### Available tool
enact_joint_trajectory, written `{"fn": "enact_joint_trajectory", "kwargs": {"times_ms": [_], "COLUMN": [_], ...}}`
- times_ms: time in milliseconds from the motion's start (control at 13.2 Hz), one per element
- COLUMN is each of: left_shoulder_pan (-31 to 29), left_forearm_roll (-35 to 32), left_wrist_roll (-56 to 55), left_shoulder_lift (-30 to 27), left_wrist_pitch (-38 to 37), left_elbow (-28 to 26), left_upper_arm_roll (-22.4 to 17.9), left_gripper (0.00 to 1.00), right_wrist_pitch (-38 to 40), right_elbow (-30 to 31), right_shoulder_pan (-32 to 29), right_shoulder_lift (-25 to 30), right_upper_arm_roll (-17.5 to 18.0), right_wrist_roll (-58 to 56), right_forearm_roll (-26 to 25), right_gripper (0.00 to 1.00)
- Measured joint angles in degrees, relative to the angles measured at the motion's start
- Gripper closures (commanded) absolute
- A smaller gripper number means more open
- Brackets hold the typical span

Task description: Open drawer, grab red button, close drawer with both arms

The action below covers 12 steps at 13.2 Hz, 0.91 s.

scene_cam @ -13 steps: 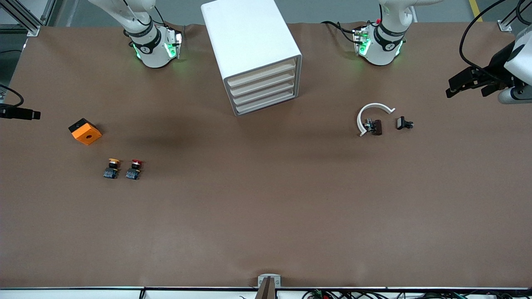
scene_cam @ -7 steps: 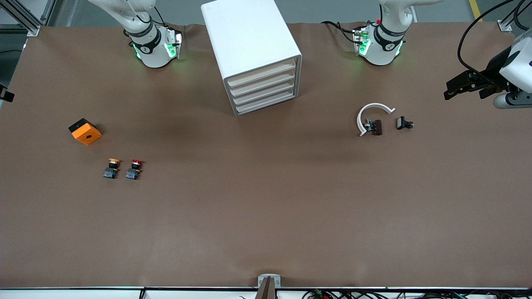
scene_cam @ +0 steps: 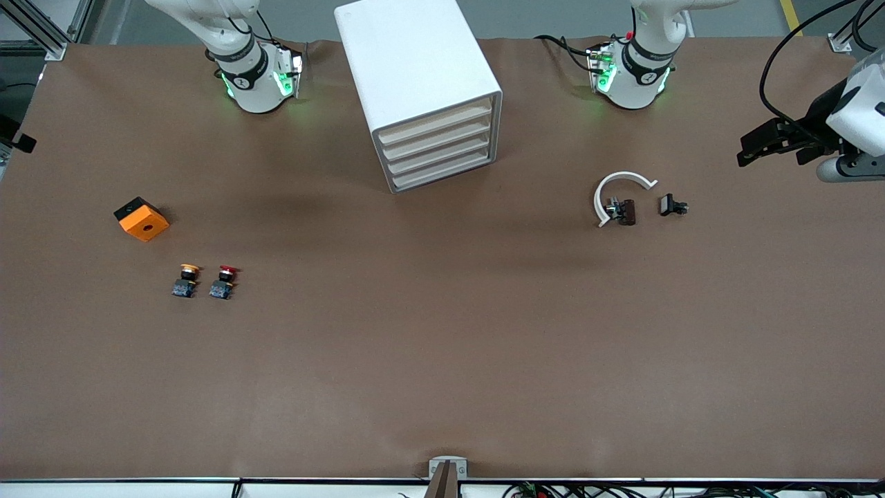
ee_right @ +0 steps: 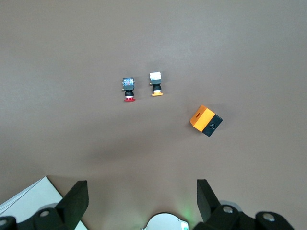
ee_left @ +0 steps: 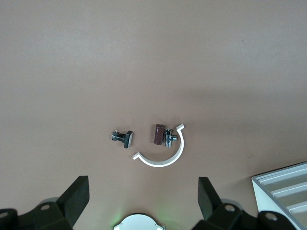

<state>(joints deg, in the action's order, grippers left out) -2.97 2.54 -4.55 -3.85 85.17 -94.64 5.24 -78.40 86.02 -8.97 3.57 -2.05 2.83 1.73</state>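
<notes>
The white cabinet (scene_cam: 415,76) stands between the two arm bases, and all of its drawers (scene_cam: 439,149) are shut. The red-capped button (scene_cam: 224,281) lies on the table toward the right arm's end, beside an orange-yellow-capped one (scene_cam: 185,280). Both also show in the right wrist view, the red button (ee_right: 128,89) and the orange-yellow one (ee_right: 155,84). My right gripper (ee_right: 141,201) hangs high over that end of the table, open and empty; only its tip (scene_cam: 19,142) shows at the front view's edge. My left gripper (scene_cam: 753,146) hovers open and empty over the left arm's end (ee_left: 143,201).
An orange box (scene_cam: 142,218) lies near the two buttons. Toward the left arm's end lie a white curved piece (scene_cam: 619,187), a brown cylinder part (scene_cam: 626,211) and a small black part (scene_cam: 671,205). A corner of the cabinet (ee_left: 288,191) shows in the left wrist view.
The right gripper has moved toward the base side and almost out of the front view. The left gripper has hardly moved. Nothing on the table has moved.
</notes>
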Motion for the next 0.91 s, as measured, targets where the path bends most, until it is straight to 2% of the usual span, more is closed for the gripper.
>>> {"fn": "enact_joint_trajectory", "kwargs": {"times_ms": [454,908], "left_shoulder_pan": [0.0,0.0], "left_forearm_roll": [0.0,0.0], "left_wrist_roll": [0.0,0.0], "left_shoulder_lift": [0.2,0.2], "left_wrist_pitch": [0.0,-0.1], "left_elbow": [0.0,0.0], "left_upper_arm_roll": [0.0,0.0], "left_gripper": [0.00,0.00], "right_wrist_pitch": [-8.0,-8.3], "right_elbow": [12.0,13.5], "right_shoulder_pan": [0.7,3.1], "right_shoulder_lift": [8.4,10.3], "right_upper_arm_roll": [0.9,1.2], "right_wrist_roll": [-1.4,-1.2], "right_forearm_roll": [-0.2,-0.8], "right_gripper": [0.00,0.00]}}
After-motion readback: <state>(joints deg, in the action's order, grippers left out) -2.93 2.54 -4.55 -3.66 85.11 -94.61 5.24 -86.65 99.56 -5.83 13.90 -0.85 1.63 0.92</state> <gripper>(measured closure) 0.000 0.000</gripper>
